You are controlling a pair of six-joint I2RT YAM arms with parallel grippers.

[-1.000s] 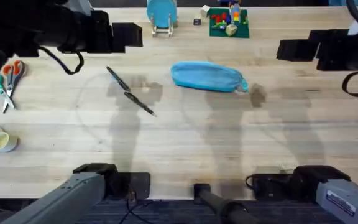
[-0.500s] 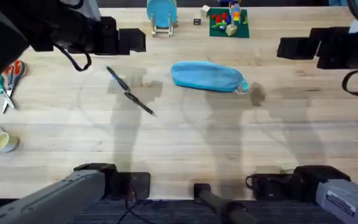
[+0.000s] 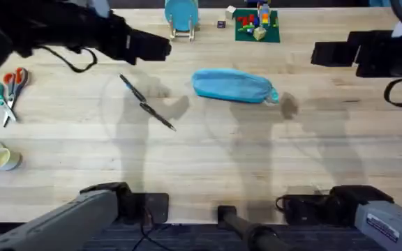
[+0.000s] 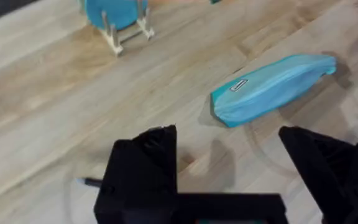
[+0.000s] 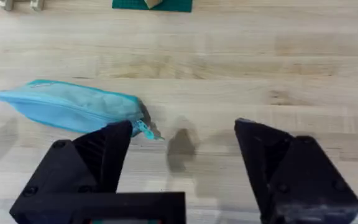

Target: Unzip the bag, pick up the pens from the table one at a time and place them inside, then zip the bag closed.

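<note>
**Left hand closing in on the zipped bag**

The bag (image 3: 232,86) lies shut on the counter (image 3: 257,160), mid-far, its pull tab (image 3: 276,98) at the right end. The two pens (image 3: 147,103) rest just left of it. This looks like the unzipping step, not yet begun. The left hand (image 3: 160,46) hovers released at far left of the bag; the right hand (image 3: 321,54) hangs released at far right. Next, one hand likely must pin the fabric while the other pinches the tab. Since a second ago, the left hand has moved right toward the bag; the right hand has stayed put.
</note>
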